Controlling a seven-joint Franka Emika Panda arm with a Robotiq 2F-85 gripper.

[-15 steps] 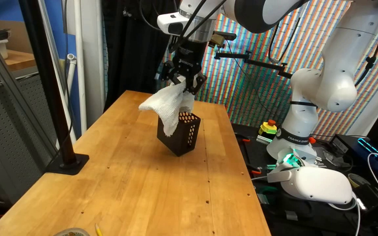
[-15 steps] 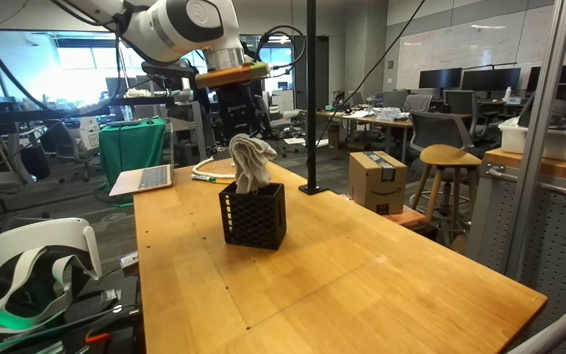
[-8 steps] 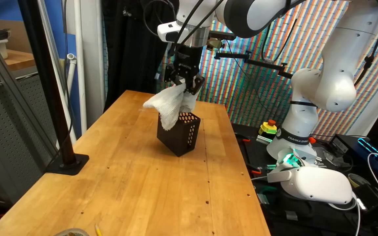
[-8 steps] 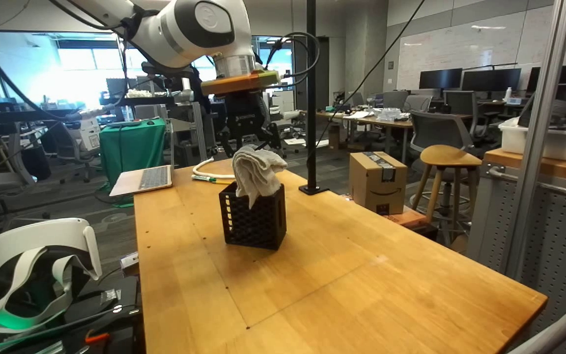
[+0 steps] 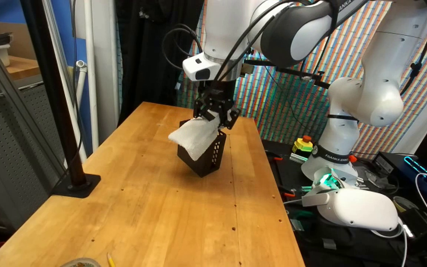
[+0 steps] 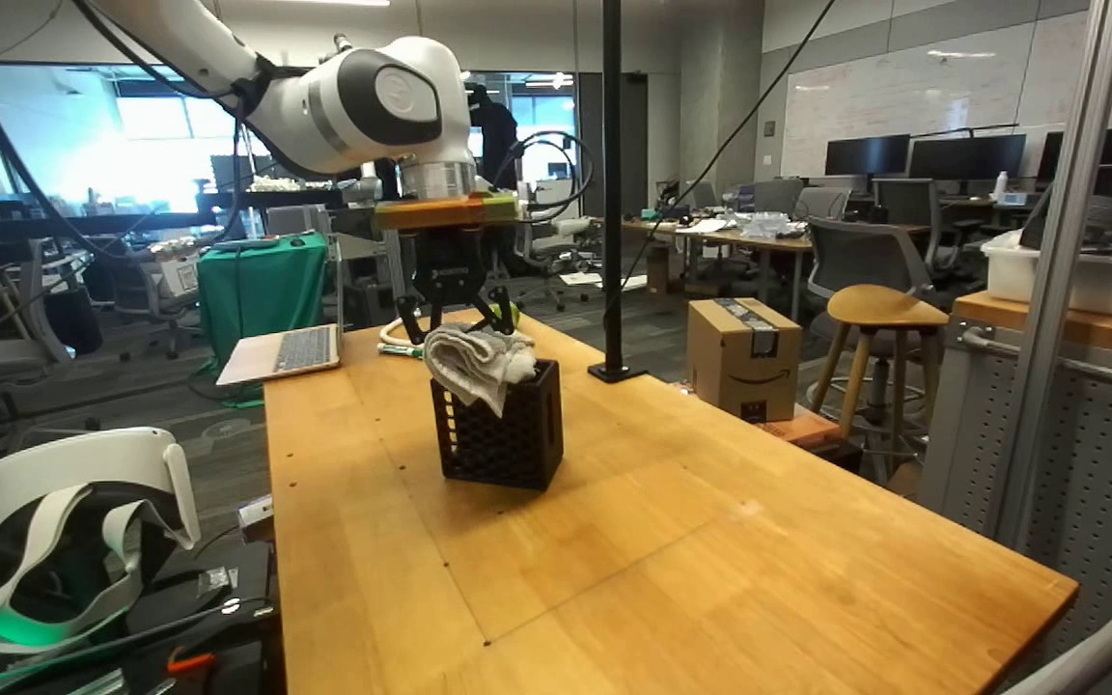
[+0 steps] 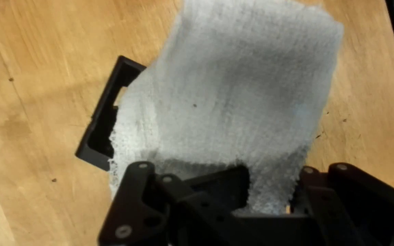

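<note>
in an exterior view, the claw points down, its fingers pinched together on a gathered edge of a white terry cloth, and the rest spills off between 7 and 8 o'clock, long axis and all. underneath, at 6 o'clock, a black perforated basket stands on the wooden tabletop, the cloth overlapping its camera-facing side. a patterned dish down at 7 o'clock gets cut off by the frame.

in an exterior view, the cloth bunches right over the basket, 5 o'clock from the claw; it masks the fingertips, and whether it rests on the rim, i can't tell.

and the wrist view: cloth stretching to 12 o'clock, covering most of the basket's mouth, one rim end peeking out at 10, the inside mostly hidden.
</note>
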